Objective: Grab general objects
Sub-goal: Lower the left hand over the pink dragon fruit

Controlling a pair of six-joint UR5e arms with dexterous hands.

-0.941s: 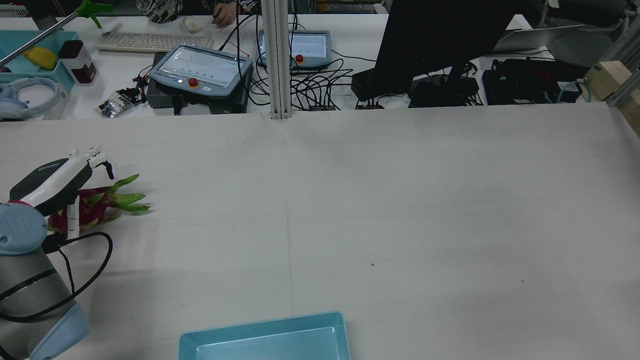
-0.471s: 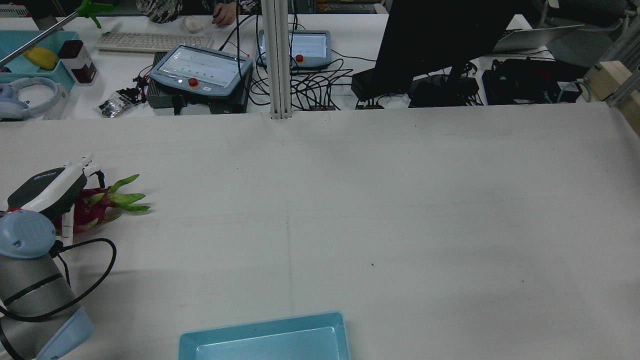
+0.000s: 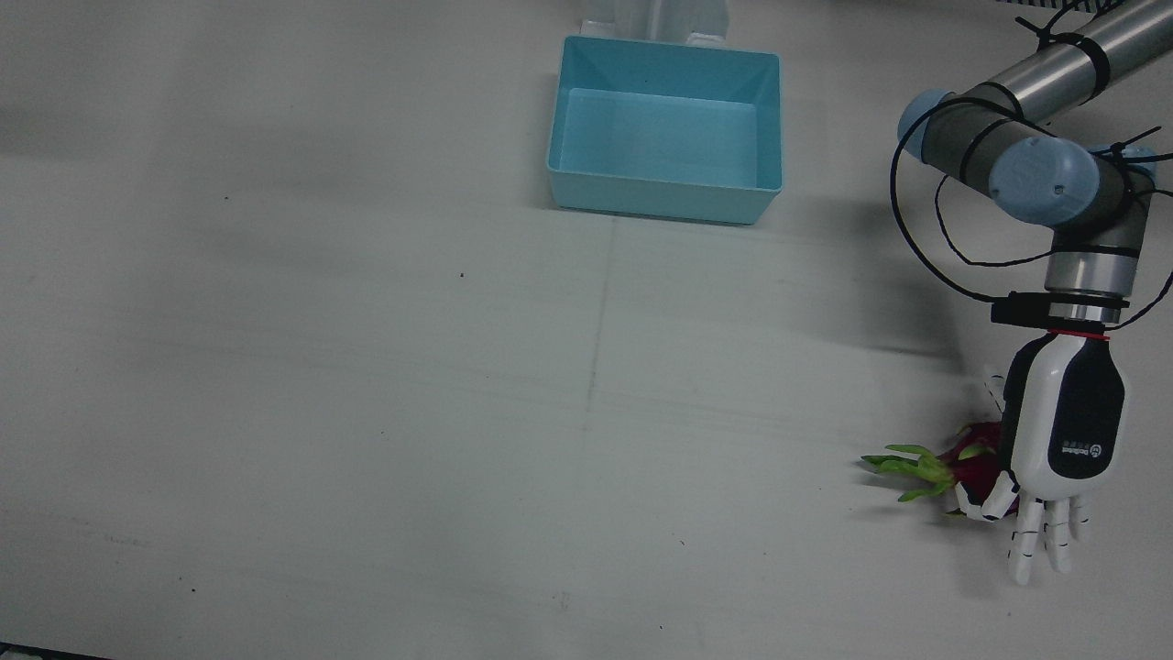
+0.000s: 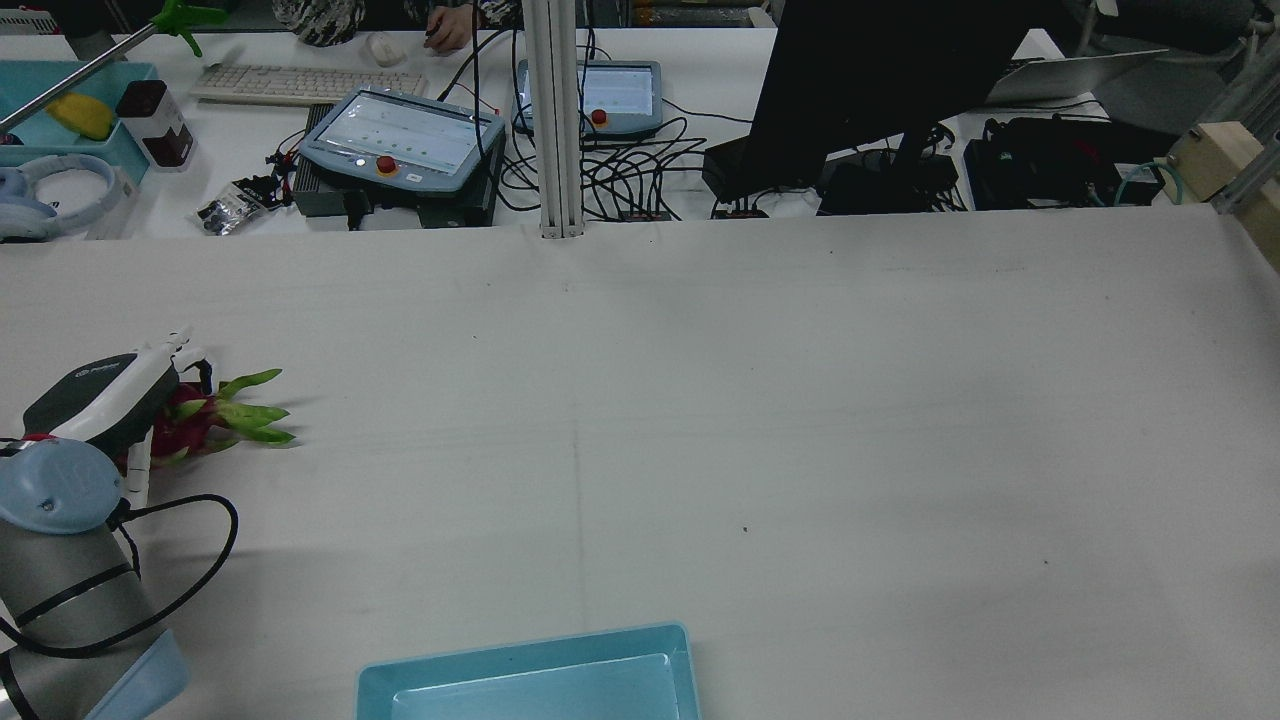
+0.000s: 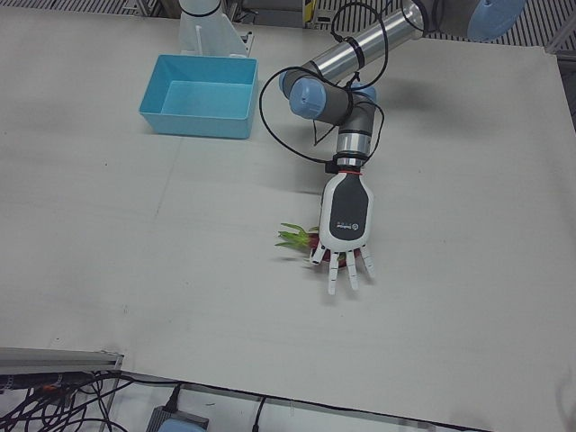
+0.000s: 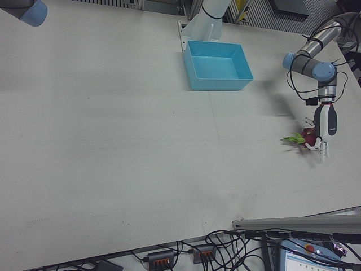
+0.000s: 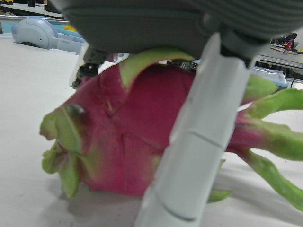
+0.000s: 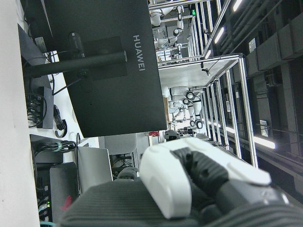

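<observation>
White counter (image 3: pixel 367 367), blue bin (image 3: pixel 664 128) at 12 o'clock. Dragon fruit (image 3: pixel 953 467) lies at 4 o'clock under left hand (image 3: pixel 1054 449), fingers (image 3: pixel 1035 541) spread, not clamped. Monitor (image 4: pixel 860 90) and cables (image 4: pixel 620 170) beyond the counter.

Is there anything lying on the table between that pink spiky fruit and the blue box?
No. In the front view, the stretch of white table between the dragon fruit and the blue box is bare.

One dragon fruit (image 3: pixel 970 463) under the left hand (image 3: pixel 1054 449); one blue bin (image 3: pixel 666 128) well apart from it on the desk (image 3: pixel 367 367). Beyond: two teach pendants (image 4: pixel 400 140), one keyboard (image 4: pixel 300 84), one monitor (image 4: pixel 880 90).
</observation>
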